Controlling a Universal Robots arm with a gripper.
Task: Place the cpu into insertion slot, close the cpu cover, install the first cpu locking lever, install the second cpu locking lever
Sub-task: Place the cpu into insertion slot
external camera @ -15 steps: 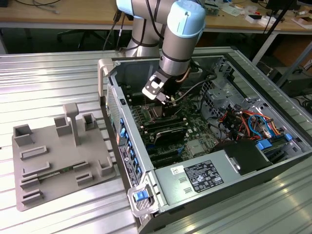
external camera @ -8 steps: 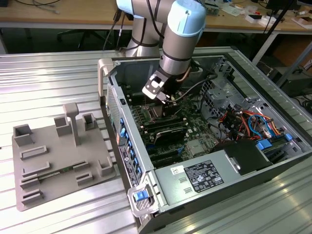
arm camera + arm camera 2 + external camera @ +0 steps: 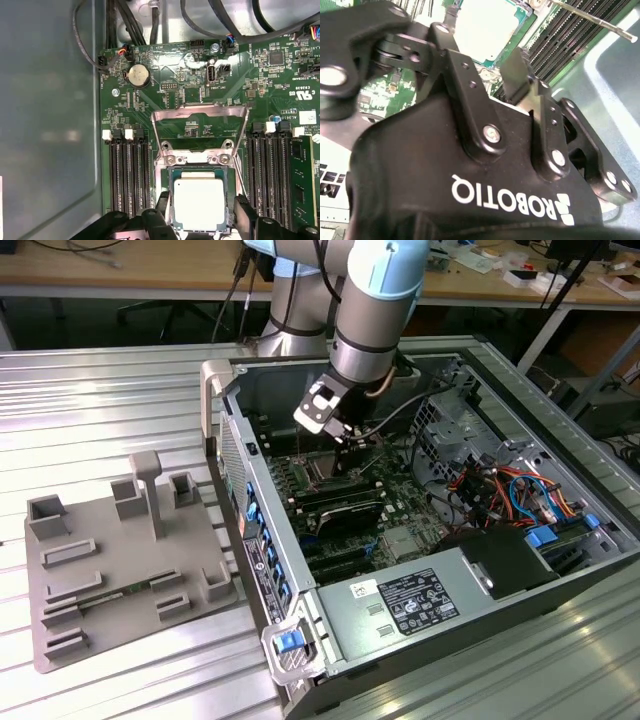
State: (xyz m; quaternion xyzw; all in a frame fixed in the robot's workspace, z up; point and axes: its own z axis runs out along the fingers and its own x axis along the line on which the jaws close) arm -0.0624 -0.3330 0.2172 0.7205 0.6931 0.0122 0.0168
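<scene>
The cpu [image 3: 198, 204], a silvery square chip, lies flat in the insertion slot [image 3: 170, 186] on the green board. My gripper [image 3: 202, 201] is open just above it, with one black finger [image 3: 163, 202] on each side of the chip and a small gap to it. The cpu cover [image 3: 200, 111], a thin silver frame, stands swung up and open behind the slot. In the second wrist view the cpu [image 3: 480, 27] shows beyond the gripper [image 3: 481, 42], and a thin metal lever rod [image 3: 590, 17] sticks up beside it. In the exterior view the gripper [image 3: 335, 425] reaches down into the computer case.
Long black memory slots [image 3: 127, 175] flank the socket on both sides. Cables [image 3: 125, 25] run along the case wall near the board. The case's metal rim [image 3: 225, 380] surrounds the work area. A grey fixture tray [image 3: 120, 570] lies on the table at the exterior view's left.
</scene>
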